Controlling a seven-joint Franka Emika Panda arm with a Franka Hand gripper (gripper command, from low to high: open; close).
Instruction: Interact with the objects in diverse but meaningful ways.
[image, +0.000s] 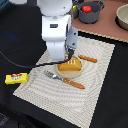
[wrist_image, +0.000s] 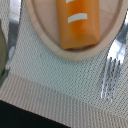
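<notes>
We saw the bread (image: 70, 67) lying on a plate (image: 63, 75) in the middle of the mat (image: 95, 85). A fork (image: 62, 79) lay just near the plate. The arm (image: 55, 27) hung over the bread, and the tool was wide open. A butter block (image: 16, 78) lay left of the mat on the tabletop (image: 15, 45). Far off, a tomato (image: 87, 8) sat in a pot (image: 91, 15).

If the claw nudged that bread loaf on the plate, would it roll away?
Probably not: the bread loaf looks blocky with a flat base on its plate, so it should slide rather than roll. Its smooth, toy-like surface may be slippery, and it is likely light.
</notes>
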